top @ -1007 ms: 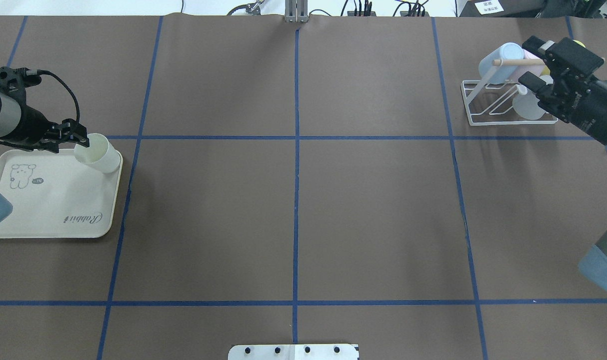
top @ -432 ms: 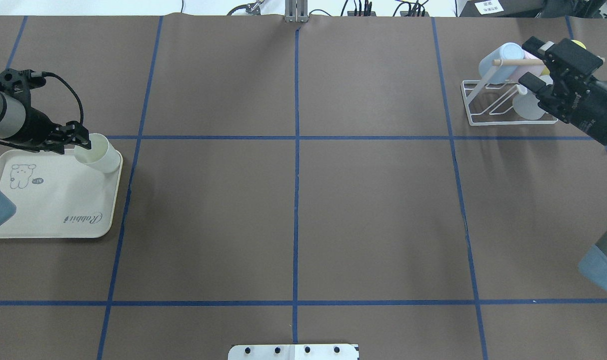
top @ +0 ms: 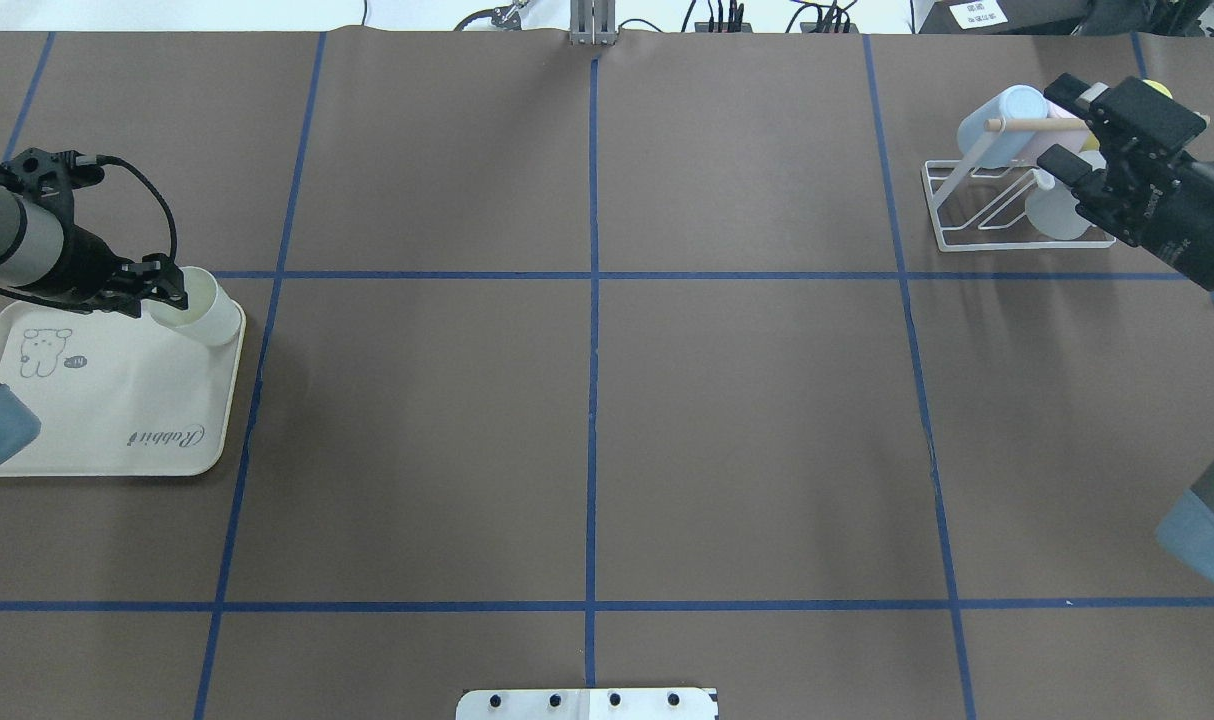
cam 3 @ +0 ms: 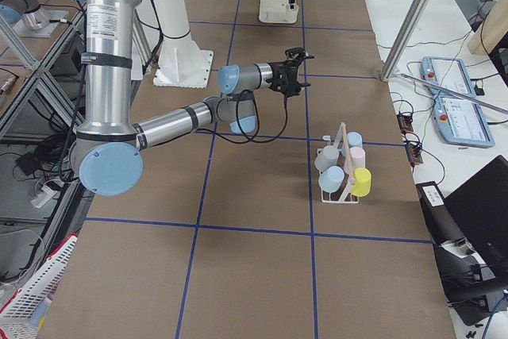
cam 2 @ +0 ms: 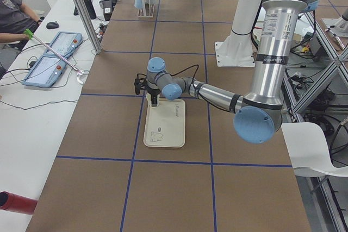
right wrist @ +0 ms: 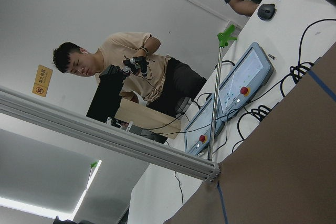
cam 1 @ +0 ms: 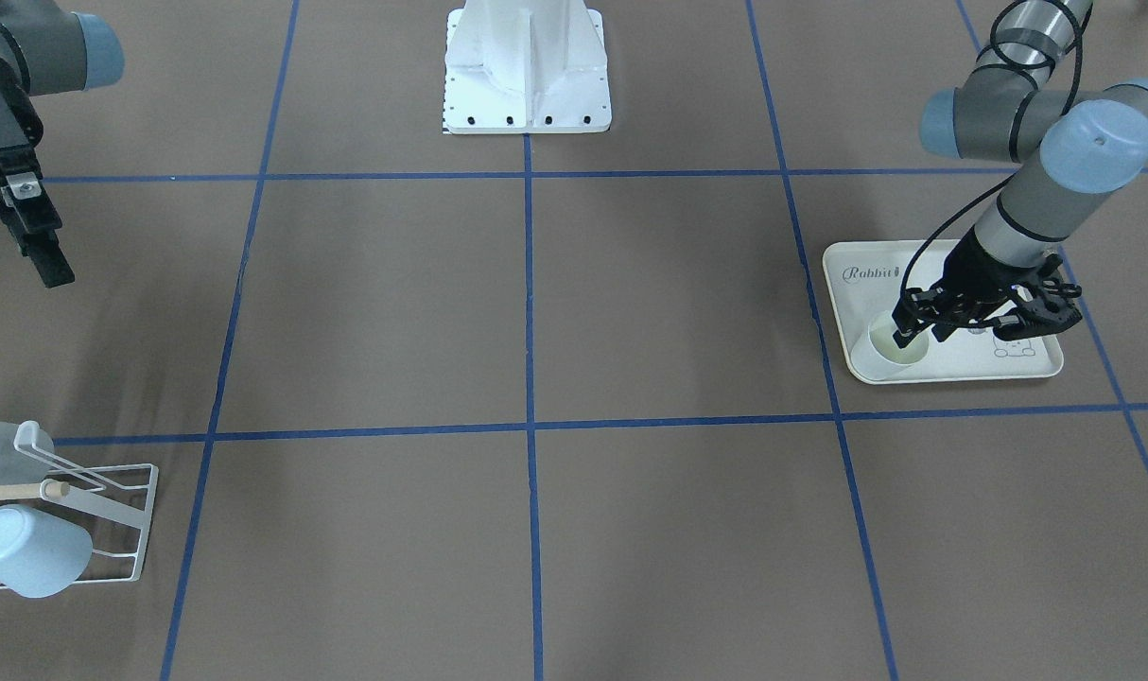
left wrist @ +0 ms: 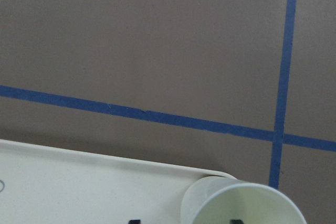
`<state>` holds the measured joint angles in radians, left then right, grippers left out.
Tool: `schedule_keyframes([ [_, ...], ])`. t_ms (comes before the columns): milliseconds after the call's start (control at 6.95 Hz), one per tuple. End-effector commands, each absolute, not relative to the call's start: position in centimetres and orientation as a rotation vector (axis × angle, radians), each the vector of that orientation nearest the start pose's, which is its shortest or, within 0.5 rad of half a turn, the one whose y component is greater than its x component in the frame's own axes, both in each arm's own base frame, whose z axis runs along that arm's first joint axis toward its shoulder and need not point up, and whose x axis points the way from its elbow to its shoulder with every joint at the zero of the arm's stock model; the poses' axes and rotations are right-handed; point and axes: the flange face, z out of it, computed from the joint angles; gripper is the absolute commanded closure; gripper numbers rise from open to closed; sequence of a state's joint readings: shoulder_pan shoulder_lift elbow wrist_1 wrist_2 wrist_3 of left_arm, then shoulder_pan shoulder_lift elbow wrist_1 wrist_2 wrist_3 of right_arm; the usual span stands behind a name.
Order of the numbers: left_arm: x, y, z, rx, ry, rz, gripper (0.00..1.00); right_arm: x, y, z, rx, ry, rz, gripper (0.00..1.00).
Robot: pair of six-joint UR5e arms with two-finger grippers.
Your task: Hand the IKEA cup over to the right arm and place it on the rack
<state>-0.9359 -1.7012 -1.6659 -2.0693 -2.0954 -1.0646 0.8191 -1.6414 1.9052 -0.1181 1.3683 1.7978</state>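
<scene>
brown paper with a blue tape grid covers the table [top: 587, 420] from edge to edge. at the left of the overhead frame lies a cream tray [top: 97, 400] with a rabbit print. at the upper right stands the white wire rack [top: 972, 225], with a wooden dowel [top: 1022, 125] across it and pale blue, pink and yellow cups [top: 1007, 103] hung on its prongs. my right gripper [top: 1062, 125] overlaps the rack in that frame, but the side view shows it raised in the air and apart from it, jaws spread wide with nothing between them. the ikea cup [top: 212, 312], off-white, stands mouth up on the tray's upper right corner in the overhead frame. my left gripper [top: 170, 292] is down at its rim, jaws apart and straddling the wall. in the left wrist view one fingertip [left wrist: 237, 221] shows inside the cup's mouth at the bottom right, and the other sits outside over the tray, with a clear gap to the wall. i cannot tell whether the inner pad touches the cup.
</scene>
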Motion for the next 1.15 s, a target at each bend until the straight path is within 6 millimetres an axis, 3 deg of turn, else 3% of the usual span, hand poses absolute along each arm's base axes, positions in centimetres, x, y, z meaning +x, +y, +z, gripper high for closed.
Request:
schedule_keyframes([
  [0,27.4,-50.6,49.5,0.087,0.863,-0.205,0.65,-18.2,-42.0,37.2,0.676,-1.675,0.936,0.00],
  [144,27.4,-50.6,49.5,0.087,0.863,-0.205,0.94,-18.2,-41.9,37.1,0.677,-1.676,0.936,0.00],
  [288,27.5,-50.6,49.3,0.089,0.865,-0.204,1.00,-18.2,-41.9,37.2,0.676,-1.675,0.936,0.00],
  [576,26.6,-50.6,48.3,0.086,0.866,-0.214,1.00,-18.2,-41.9,37.3,0.676,-1.673,0.936,0.00],
  [863,19.2,-50.9,43.4,0.061,0.858,-0.327,1.00,-18.3,-42.0,37.3,0.676,-1.672,0.937,0.00],
  [1007,18.0,-50.2,40.7,0.054,0.843,-0.347,1.00,-18.6,-42.0,37.7,0.668,-1.664,0.935,0.00],
])
